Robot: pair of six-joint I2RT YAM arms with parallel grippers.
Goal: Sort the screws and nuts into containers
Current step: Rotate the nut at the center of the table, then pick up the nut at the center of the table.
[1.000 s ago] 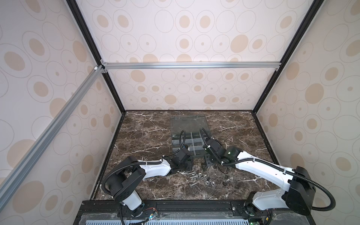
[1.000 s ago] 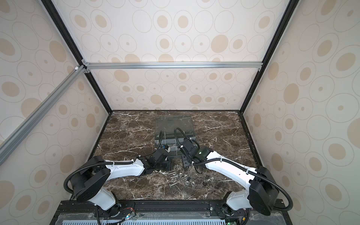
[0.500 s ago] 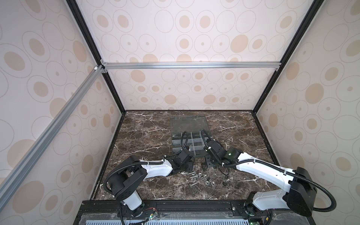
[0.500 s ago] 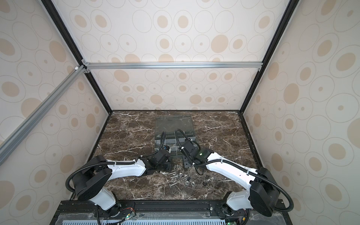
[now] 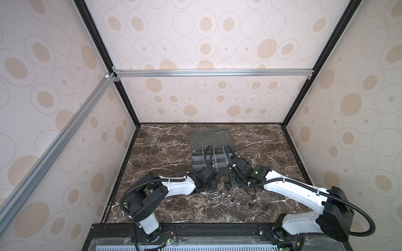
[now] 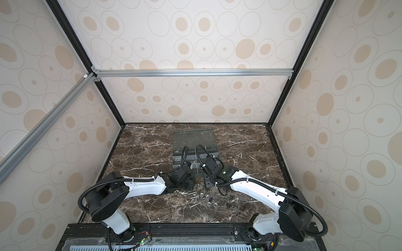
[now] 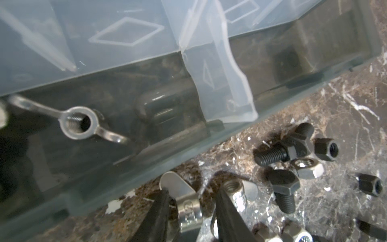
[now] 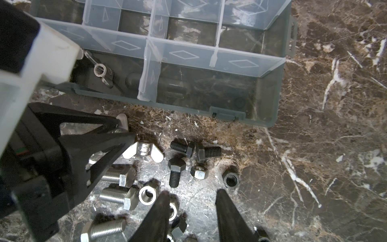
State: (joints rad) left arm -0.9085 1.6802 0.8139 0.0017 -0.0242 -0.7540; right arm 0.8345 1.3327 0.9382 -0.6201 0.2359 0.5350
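Left tool point(image 7: 192, 191) closing on one wing nut point(image 7: 187, 206); right tool point(image 8: 192, 193) released, empty.
Three black screws point(image 8: 177, 172) and three silver screws point(image 8: 118, 197) on desk point(image 8: 314, 146); second wing nut point(image 8: 100, 70) inside organiser point(image 8: 278, 88).

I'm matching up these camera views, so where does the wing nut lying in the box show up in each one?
Both top views: too small to make out; only the box shows.
Left wrist: wing nut inside the box, just behind its front wall, near the pale divider.
Right wrist: wing nut in that same compartment, same divider beside it.
Shared landmark: the box.
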